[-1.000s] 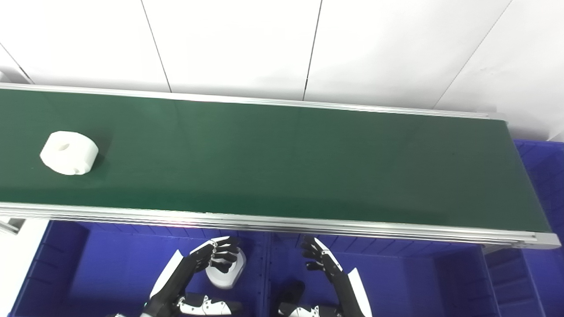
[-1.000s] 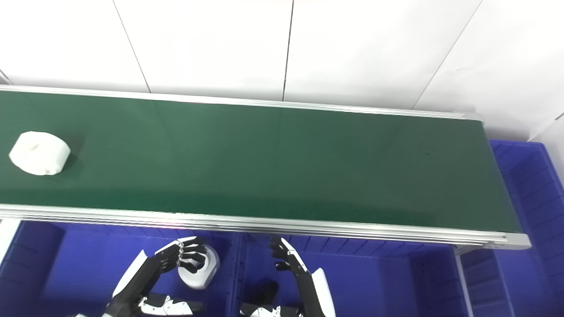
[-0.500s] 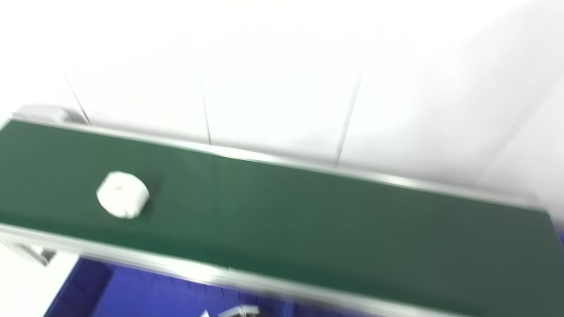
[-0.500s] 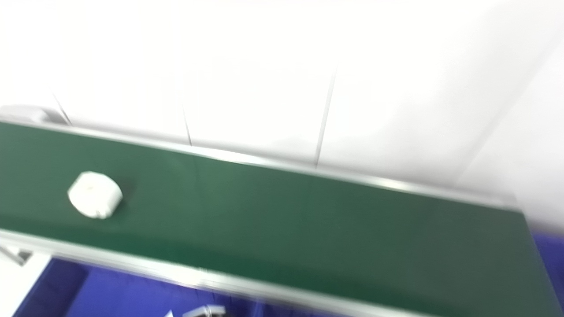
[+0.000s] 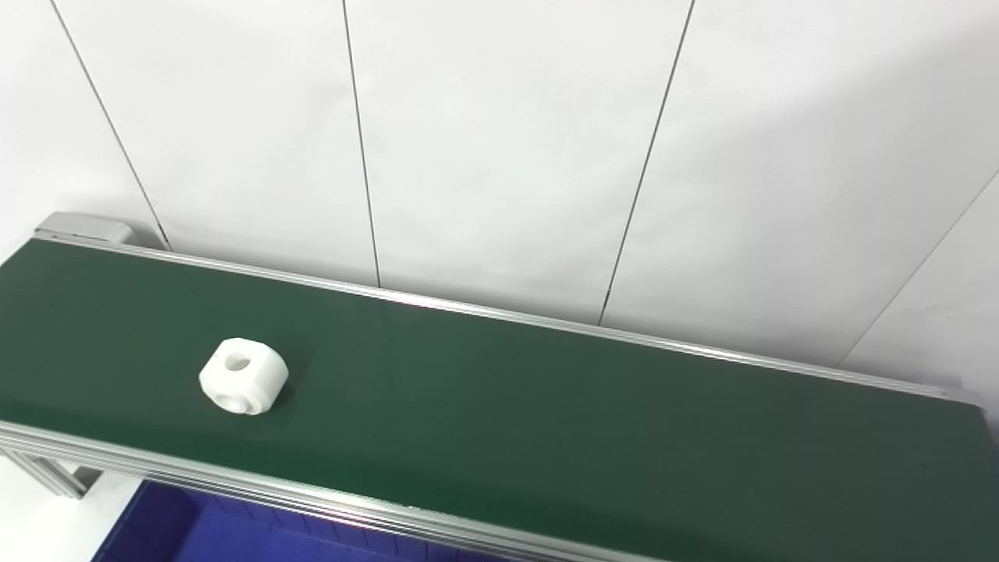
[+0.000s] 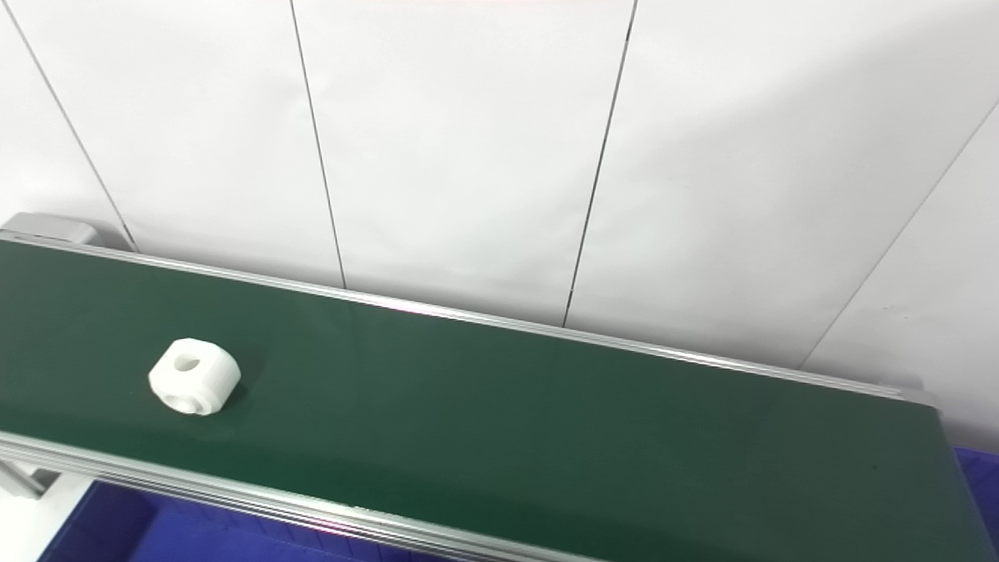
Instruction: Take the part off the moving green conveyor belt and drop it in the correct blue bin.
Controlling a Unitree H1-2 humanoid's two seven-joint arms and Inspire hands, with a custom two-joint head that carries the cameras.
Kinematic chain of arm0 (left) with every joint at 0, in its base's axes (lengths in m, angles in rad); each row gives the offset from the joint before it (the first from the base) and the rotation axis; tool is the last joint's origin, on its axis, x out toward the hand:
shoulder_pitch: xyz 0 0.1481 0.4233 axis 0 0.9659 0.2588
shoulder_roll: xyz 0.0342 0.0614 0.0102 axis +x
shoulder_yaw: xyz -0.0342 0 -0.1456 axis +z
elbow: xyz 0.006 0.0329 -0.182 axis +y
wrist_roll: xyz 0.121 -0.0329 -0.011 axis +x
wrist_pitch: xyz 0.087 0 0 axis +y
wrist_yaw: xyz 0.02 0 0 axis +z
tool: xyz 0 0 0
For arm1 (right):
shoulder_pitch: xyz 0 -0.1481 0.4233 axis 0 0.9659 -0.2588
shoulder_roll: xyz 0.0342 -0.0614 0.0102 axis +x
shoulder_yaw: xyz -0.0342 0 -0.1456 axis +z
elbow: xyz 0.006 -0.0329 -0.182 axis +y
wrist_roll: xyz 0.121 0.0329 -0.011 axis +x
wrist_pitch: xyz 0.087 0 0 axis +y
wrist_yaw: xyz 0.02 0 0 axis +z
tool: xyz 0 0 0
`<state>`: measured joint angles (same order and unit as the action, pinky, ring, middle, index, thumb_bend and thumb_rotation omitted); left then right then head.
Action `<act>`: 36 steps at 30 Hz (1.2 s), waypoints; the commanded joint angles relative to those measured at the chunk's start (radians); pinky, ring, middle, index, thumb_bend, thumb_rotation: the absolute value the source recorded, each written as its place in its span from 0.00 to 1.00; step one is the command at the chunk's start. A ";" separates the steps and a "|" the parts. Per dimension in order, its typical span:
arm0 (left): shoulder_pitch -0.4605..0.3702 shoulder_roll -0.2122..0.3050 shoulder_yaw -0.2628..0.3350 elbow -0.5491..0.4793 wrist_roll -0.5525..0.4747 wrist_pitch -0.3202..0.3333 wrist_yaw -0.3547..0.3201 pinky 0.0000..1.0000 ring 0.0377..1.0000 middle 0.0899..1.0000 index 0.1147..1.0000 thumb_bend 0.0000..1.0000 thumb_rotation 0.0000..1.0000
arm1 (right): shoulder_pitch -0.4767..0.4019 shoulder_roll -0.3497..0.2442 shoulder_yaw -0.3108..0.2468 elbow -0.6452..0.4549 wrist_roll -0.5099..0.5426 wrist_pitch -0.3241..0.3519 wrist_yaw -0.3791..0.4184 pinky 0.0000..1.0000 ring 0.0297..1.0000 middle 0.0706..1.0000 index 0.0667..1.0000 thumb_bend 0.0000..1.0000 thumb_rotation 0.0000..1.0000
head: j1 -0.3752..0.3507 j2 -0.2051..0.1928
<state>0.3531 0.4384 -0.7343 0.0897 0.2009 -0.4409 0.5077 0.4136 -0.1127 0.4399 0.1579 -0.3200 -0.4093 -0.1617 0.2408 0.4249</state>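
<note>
A white round part (image 5: 243, 376) with a hole through its top lies on the green conveyor belt (image 5: 546, 421), near the belt's left end and about midway between its front and back rails. It also shows in the right eye view (image 6: 194, 376). Neither hand is in view. A strip of a blue bin (image 5: 203, 531) shows below the belt's front rail at the bottom left.
A white panelled wall (image 5: 499, 156) stands behind the belt. The belt's silver front rail (image 5: 312, 499) runs along the bottom, and its grey end cap (image 5: 82, 228) is at the far left. A blue bin corner (image 6: 985, 476) shows at the right.
The camera has tilted up and swung left, so both hands and most of the bins have left the picture. The white part sits further right along the belt.
</note>
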 commanded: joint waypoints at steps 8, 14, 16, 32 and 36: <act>0.001 0.105 0.075 -0.344 0.011 -0.029 0.006 0.58 0.66 0.68 0.68 0.92 0.33 | -0.014 -0.006 0.019 0.003 0.031 -0.060 -0.018 0.79 0.85 0.87 0.93 0.92 0.33 | 0.030 -0.003; -0.045 0.172 0.163 -0.490 -0.010 -0.029 -0.039 0.58 0.65 0.67 0.66 0.90 0.33 | -0.015 -0.002 0.023 0.003 0.028 -0.060 -0.027 0.81 0.86 0.87 0.94 0.92 0.33 | 0.039 -0.003; -0.058 0.181 0.203 -0.514 0.005 -0.029 -0.044 0.57 0.64 0.67 0.66 0.89 0.33 | -0.017 -0.001 0.025 0.002 0.027 -0.060 -0.032 0.81 0.86 0.87 0.94 0.92 0.33 | 0.046 -0.002; -0.189 0.114 0.563 -0.449 0.038 0.117 -0.359 0.69 0.76 0.79 0.81 0.87 0.32 | -0.041 -0.025 0.038 0.009 0.047 -0.060 -0.032 0.76 0.84 0.86 0.93 0.93 0.33 | 0.109 0.028; -0.236 0.085 0.617 -0.419 0.084 0.171 -0.417 0.72 0.79 0.82 0.85 0.81 0.27 | -0.047 -0.031 0.034 0.012 0.056 -0.060 -0.024 0.75 0.85 0.86 0.93 0.94 0.34 | 0.132 0.042</act>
<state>0.1442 0.5176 -0.1394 -0.3127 0.2692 -0.2808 0.1092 0.3716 -0.1403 0.4746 0.1833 -0.2773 -0.4094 -0.1888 0.3711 0.4663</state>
